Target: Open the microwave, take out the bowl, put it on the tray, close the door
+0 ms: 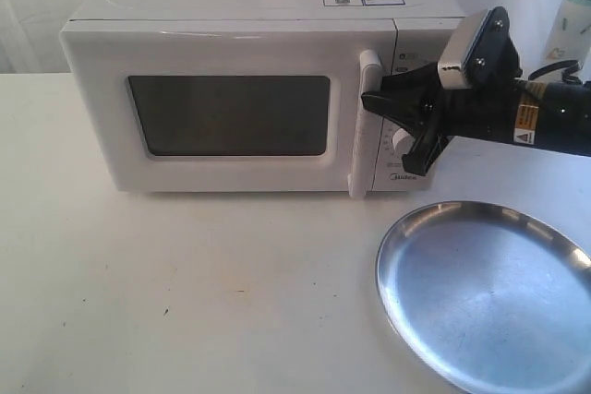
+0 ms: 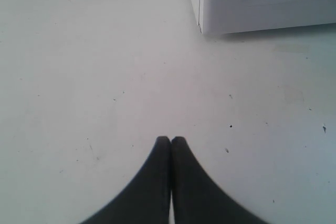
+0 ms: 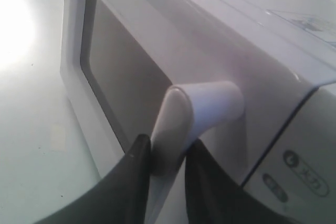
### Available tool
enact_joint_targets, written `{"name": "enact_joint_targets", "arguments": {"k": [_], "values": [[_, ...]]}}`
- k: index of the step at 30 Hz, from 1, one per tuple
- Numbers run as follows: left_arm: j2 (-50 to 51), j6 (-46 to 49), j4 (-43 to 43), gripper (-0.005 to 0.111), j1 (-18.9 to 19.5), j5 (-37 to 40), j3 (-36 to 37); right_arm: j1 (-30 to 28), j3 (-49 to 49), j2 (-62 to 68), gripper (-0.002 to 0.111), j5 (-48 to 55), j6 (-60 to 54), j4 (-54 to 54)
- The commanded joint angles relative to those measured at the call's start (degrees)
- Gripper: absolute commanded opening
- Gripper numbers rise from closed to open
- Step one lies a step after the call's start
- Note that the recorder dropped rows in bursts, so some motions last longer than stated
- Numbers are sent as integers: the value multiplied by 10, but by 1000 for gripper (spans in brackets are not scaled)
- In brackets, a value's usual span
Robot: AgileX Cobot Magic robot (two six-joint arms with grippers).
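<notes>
white table (image 1: 185, 292), right gripper (image 3: 168, 148) clasping door handle (image 1: 367, 149).

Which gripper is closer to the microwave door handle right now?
Right. The right gripper is clamped on the door handle; the left gripper is shut above bare table, off the microwave's front corner.

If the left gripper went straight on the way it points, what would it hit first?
Likely nothing: the left gripper points over bare table, just missing the microwave; depth is unclear.
</notes>
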Motion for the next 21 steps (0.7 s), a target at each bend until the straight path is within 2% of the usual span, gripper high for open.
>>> {"name": "enact_joint_targets", "arguments": {"k": [1,10,21], "values": [[-1,0,-3,0,-3,2,-2,48,-7,-11,0,-124,-32,-140],[-1,0,-3,0,-3,2,-2,93,-8,-42,0,-124,-32,-200],[-1,0,-3,0,-3,2,-2,95,-7,-64,0,-124,-25,-217]]}}
